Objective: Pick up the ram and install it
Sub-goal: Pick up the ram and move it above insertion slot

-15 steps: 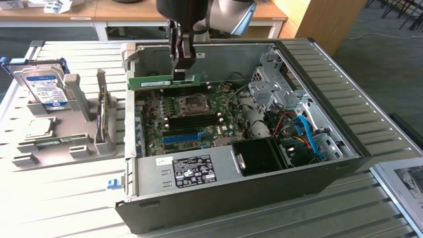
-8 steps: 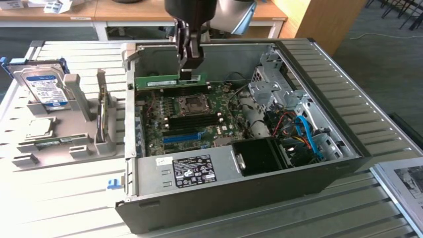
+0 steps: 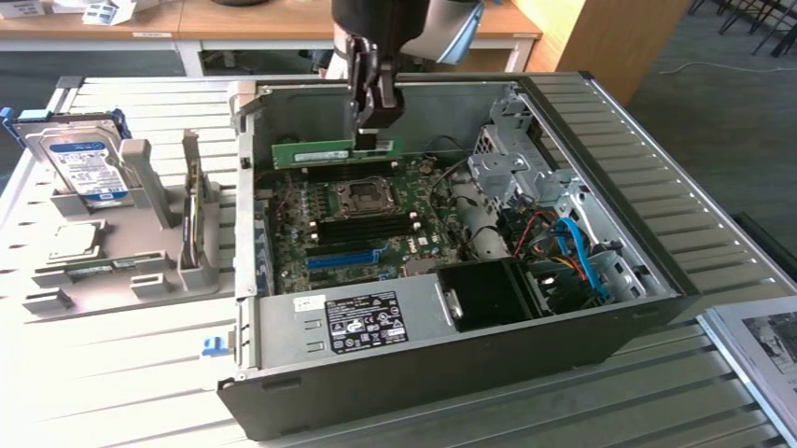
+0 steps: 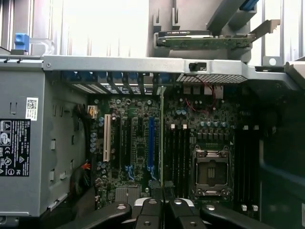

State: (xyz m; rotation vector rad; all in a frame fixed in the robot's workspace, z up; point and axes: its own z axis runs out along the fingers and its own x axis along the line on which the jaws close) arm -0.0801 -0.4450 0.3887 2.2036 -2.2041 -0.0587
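In the exterior view, my gripper hangs inside the open computer case, shut on the ram. The ram is a long green stick held level by its upper edge, just above the motherboard, behind the CPU socket. The black memory slots lie in front of the socket. In the wrist view, the ram appears edge-on as a thin line rising from between my fingertips. It hangs over the board beside the dark slots and the socket.
A grey holder at the exterior view's left carries a hard drive, a square CPU chip and an upright card. Inside the case are a power supply, a black fan shroud, drive cages and cables.
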